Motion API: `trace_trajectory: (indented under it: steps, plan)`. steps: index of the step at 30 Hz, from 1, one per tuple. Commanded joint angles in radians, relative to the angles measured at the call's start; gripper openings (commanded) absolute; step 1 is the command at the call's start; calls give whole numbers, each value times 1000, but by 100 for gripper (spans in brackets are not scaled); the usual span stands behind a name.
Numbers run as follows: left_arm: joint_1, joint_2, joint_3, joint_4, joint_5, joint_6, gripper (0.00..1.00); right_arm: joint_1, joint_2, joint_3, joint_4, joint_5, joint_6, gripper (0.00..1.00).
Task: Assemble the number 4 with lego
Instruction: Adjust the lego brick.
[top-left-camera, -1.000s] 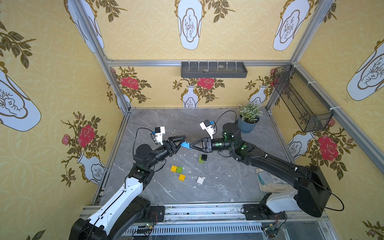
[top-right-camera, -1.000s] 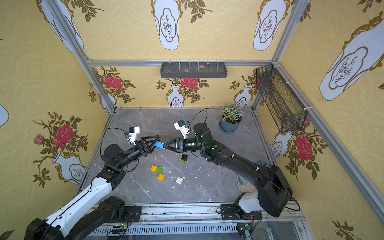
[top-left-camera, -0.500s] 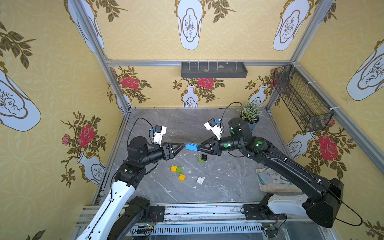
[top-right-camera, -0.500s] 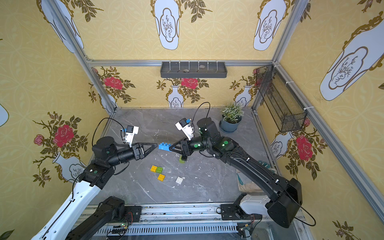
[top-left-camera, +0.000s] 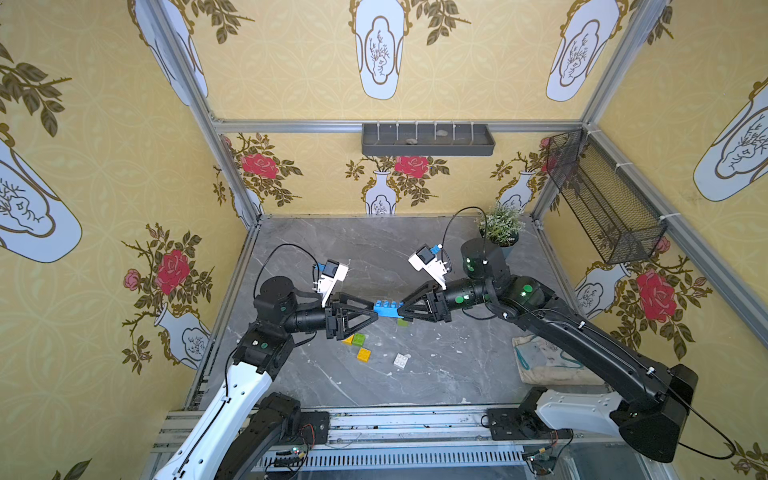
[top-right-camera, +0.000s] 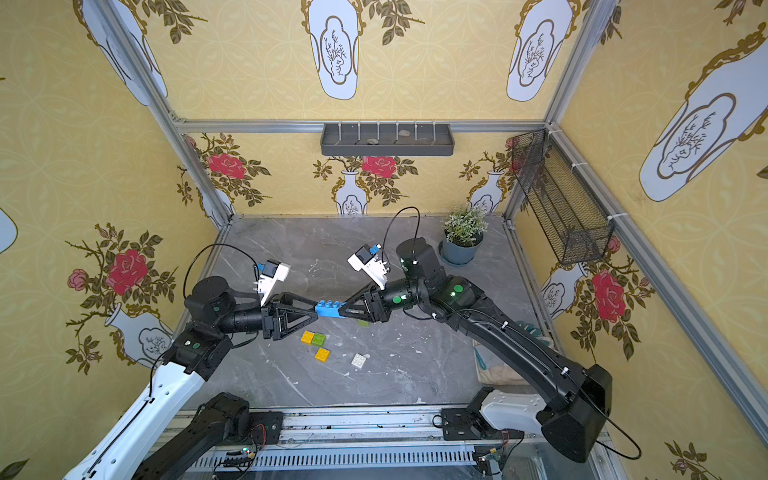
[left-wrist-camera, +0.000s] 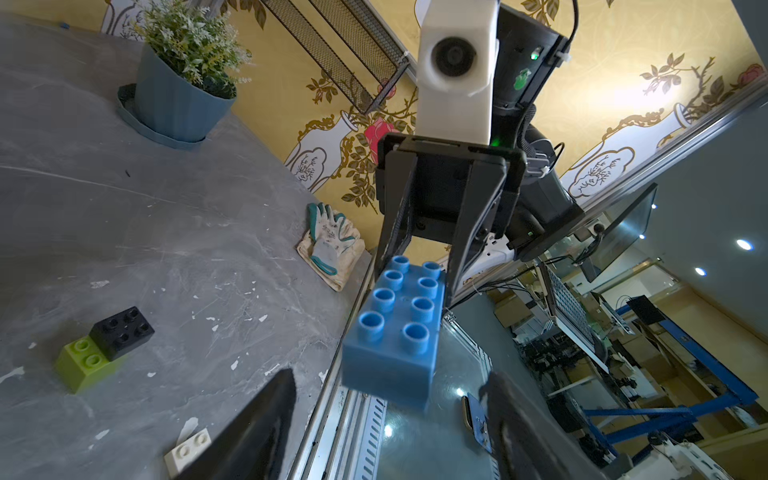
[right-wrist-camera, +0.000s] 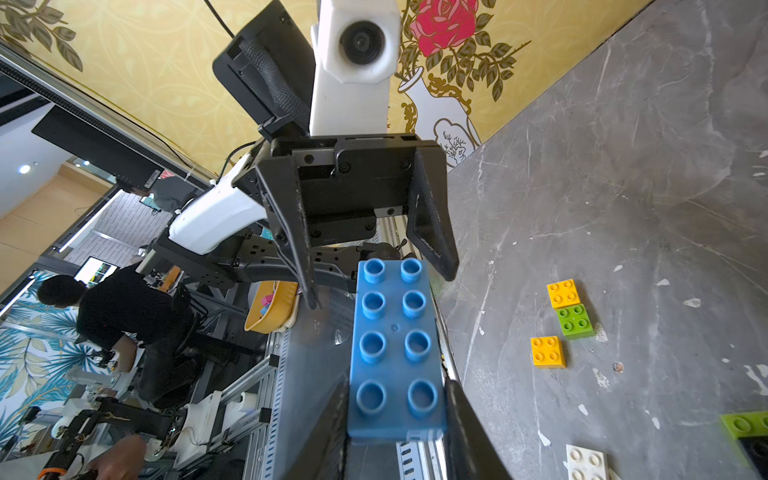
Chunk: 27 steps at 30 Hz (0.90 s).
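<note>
Over the grey table (top-left-camera: 436, 374) my two arms reach toward each other and meet in mid-air near its middle, and from where I sit the build looks barely begun. My right gripper (top-left-camera: 405, 311) is clamped on one end of the blue brick (right-wrist-camera: 395, 340) and holds it clear of the surface. Both wrist views show its fingers pressed against the long sides. My left gripper (top-left-camera: 374, 312) sits around the opposite end with its jaws spread and a gap on each side, so it grips nothing. I read this as a handover or a re-grip, though I can't say which way it goes. Nothing is attached to the blue bar yet. The only joint I can see lies on the table beneath the right gripper, where a black brick (left-wrist-camera: 122, 330) is pressed onto half of a lime green brick (left-wrist-camera: 81, 361). Nearer the front rail a yellow brick (right-wrist-camera: 563, 293) lies flat, touching a second green brick (right-wrist-camera: 575, 320) but not stacked on it. Another yellow brick (right-wrist-camera: 547, 352) sits just beside them, and a white brick (right-wrist-camera: 586, 461) lies a little apart. By my judgement one small pairing is done. Nearly all of the number 4 is left, since every square has yet to go onto the blue bar.
</note>
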Motion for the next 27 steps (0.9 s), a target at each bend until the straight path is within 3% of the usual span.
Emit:
trace_trajectory:
  steps: [1, 11, 14, 17, 19, 21, 22, 24, 26, 27]
  plan:
    - [-19, 13, -8, 133, 48, -47, 65, 1, 18, 1, 73, -53, 24, 25]
    - [-69, 65, -4, 198, 37, -74, 32, 1, 54, -7, 128, -81, 44, 25]
    - [-70, 57, -8, 199, 22, -75, 32, -1, 52, -2, 109, -80, 36, 25]
    - [-70, 59, -9, 188, 15, -70, 40, -5, 45, -4, 97, -69, 30, 25]
    - [-70, 64, -8, 186, 3, -60, 34, -6, 42, -6, 94, -58, 30, 26]
    - [-69, 71, -1, 167, -27, -35, 26, -6, 43, -1, 85, -33, 30, 37]
    - [-70, 72, 3, 153, -57, -18, 20, -8, 39, 4, 76, 3, 30, 48]
    - [-70, 76, -6, 121, -183, 15, 11, -21, 11, 14, 36, 190, 46, 74]
    - [-70, 89, -31, 121, -312, 57, 10, -76, -12, 14, 7, 347, 105, 89]
    - [-93, 104, -47, 132, -380, 78, 9, -129, -8, 24, -26, 389, 149, 91]
